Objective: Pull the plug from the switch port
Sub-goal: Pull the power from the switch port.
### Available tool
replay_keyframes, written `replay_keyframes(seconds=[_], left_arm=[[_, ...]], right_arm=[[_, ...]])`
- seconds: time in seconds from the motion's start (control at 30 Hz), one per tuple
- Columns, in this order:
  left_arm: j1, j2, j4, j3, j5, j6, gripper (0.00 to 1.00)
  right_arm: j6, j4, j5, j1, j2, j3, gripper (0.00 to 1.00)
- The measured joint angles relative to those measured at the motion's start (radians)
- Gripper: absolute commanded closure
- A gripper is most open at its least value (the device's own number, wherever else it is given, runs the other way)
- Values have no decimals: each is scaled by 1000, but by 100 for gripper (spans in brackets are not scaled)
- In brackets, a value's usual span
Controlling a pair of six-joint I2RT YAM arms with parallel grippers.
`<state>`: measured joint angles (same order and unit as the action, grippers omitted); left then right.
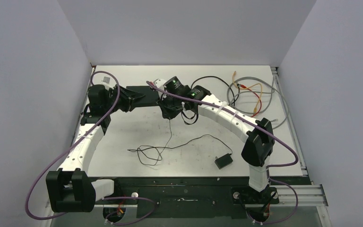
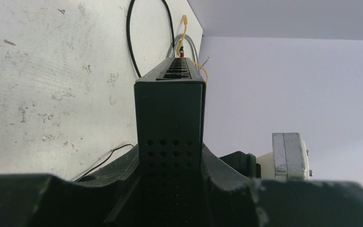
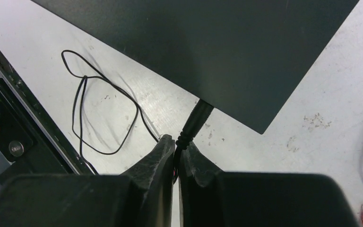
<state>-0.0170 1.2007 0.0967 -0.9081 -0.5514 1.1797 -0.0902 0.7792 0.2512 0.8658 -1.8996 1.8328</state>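
Observation:
The switch [image 1: 139, 90] is a flat black box at the back of the table. My left gripper [image 1: 133, 99] is shut on its left end. In the left wrist view the switch's perforated end face [image 2: 170, 118] sits clamped in the left gripper [image 2: 170, 189], with its socket row running away on top. From the right wrist, the switch [image 3: 208, 47] fills the top, and the black barrel plug [image 3: 197, 117] is seated in its near edge. My right gripper [image 3: 176, 142] is shut on the plug's ribbed tail and cord, and it also shows from above [image 1: 170, 112].
The plug's thin black cord [image 1: 153, 152] loops across the middle of the table to a small black adapter block [image 1: 223, 161]. A bundle of grey, yellow and red cables [image 1: 250, 94] lies at the back right. Walls close in the table on three sides.

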Motion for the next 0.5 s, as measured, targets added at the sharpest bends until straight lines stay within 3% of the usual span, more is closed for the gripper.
replay_keyframes(seconds=[0.5], left_arm=[[60, -8, 8, 17, -102, 5, 100]], right_arm=[[32, -107, 38, 12, 84, -119, 95]])
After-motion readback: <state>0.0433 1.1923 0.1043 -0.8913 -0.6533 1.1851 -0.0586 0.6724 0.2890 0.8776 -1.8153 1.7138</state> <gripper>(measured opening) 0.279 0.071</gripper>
